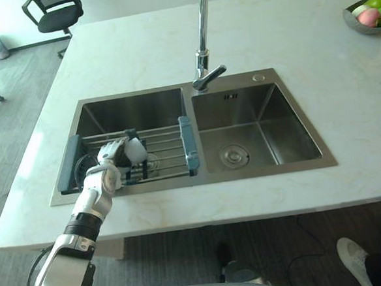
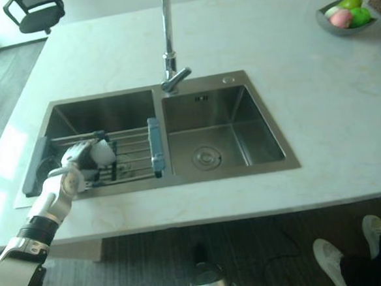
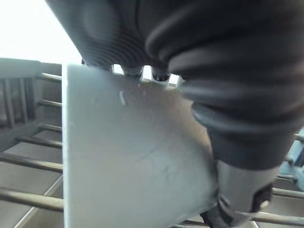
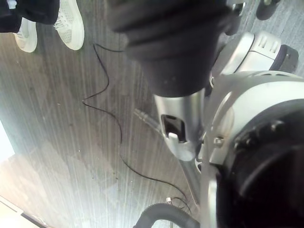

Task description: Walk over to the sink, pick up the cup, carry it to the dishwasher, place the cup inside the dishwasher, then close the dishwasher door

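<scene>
White and smooth-sided, with no print or handle to be seen, the cup [image 1: 137, 150] sits in the left hand [image 1: 113, 156] over the left basin of the stainless-steel sink [image 1: 264, 172]. It is just above the wire rack [image 1: 165, 148] that spans that basin between two blue-grey end pieces. From the head views the cup shows as a pale rounded shape, a little longer from near to far than from side to side. Its mouth is hidden, so which end points up cannot be told.

The fingers curl round the cup from the left, with the cup on the right of the palm. The left wrist view adds what the head views cannot give. There the cup's wall [image 3: 133, 152] is a plain pale grey surface with one straight edge, dark fingertips [image 3: 133, 71] hook over its far rim, the thumb [image 3: 242, 190] presses its other side, and the rack's bars run under it.

The right basin lies bare under the tall chrome tap [image 1: 202, 31], which rises from the sink's far rim. A bowl of fruit [image 1: 359, 23] stands far right on the pale marble counter [image 1: 302, 56].

The right wrist view shows the right hand [image 4: 166, 42] hanging over the grey wood-grain floor [image 4: 57, 118], open and empty, and a person's white shoes [image 4: 69, 23] nearby
</scene>
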Available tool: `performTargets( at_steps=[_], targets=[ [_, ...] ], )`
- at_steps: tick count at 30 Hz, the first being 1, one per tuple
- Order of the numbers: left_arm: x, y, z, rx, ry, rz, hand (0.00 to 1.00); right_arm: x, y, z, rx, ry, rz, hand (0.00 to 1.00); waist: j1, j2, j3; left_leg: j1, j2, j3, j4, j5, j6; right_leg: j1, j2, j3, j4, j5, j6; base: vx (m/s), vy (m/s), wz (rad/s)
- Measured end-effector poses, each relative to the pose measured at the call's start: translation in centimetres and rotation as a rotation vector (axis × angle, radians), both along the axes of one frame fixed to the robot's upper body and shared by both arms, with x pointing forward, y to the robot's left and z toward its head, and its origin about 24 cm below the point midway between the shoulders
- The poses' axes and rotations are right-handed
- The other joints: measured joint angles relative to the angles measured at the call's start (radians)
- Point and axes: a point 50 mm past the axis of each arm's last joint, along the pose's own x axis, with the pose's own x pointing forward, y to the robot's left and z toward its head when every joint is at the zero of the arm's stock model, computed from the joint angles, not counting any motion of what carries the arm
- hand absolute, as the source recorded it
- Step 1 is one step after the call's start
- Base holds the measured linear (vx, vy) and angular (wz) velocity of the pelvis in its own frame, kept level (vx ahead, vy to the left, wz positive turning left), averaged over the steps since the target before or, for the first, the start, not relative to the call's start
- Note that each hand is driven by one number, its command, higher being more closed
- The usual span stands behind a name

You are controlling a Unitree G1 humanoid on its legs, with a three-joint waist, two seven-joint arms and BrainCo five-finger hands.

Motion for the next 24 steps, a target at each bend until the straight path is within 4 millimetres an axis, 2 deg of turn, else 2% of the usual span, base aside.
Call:
performTargets(
  at_steps=[8, 11, 14, 20, 24],
  targets=[
    [-0.1, 0.0, -0.3, -0.008, 0.057, 0.011, 1.00, -0.1, 0.1, -0.1, 0.009, 0.014, 0.015, 0.00, 0.003, -0.002, 0.000, 0.007, -0.003, 0.000, -0.002, -0.008, 0.008, 0.003, -0.003, 0.006, 0.000, 0.008, 0.001, -0.01, 0.015, 0.00],
    [-0.2, 0.0, -0.1, 0.009, 0.057, 0.004, 1.00, 0.2, 0.1, -0.1, 0.008, 0.017, 0.039, 0.00, 0.005, -0.002, 0.002, 0.006, 0.008, 0.001, -0.002, -0.039, 0.018, 0.001, 0.007, 0.006, 0.000, 0.022, 0.002, -0.05, 0.026, -0.04],
    [-0.5, 0.2, -0.4, 0.047, 0.060, 0.000, 1.00, 0.3, 0.2, 0.0, 0.007, 0.017, 0.066, 0.00, 0.006, -0.011, 0.004, 0.008, 0.007, 0.022, 0.006, -0.057, 0.009, 0.000, 0.006, 0.015, 0.000, 0.029, 0.001, -0.06, 0.029, -0.17],
    [-0.8, 0.4, -0.1, 0.007, 0.014, 0.005, 1.00, 0.4, -0.3, 0.0, -0.008, 0.031, 0.077, 0.00, 0.013, 0.012, 0.016, 0.007, 0.015, 0.020, -0.001, -0.054, -0.001, -0.006, 0.016, 0.018, 0.000, 0.033, 0.004, 0.01, 0.008, -0.02],
    [-1.6, 1.1, 1.0, -0.149, -0.159, 0.044, 1.00, 1.0, -0.7, 0.2, -0.024, 0.009, 0.079, 0.00, 0.010, 0.029, 0.026, 0.003, 0.020, 0.011, -0.003, -0.055, -0.004, -0.007, 0.019, 0.006, 0.000, 0.028, 0.001, 0.02, 0.015, 0.07]
  ],
)
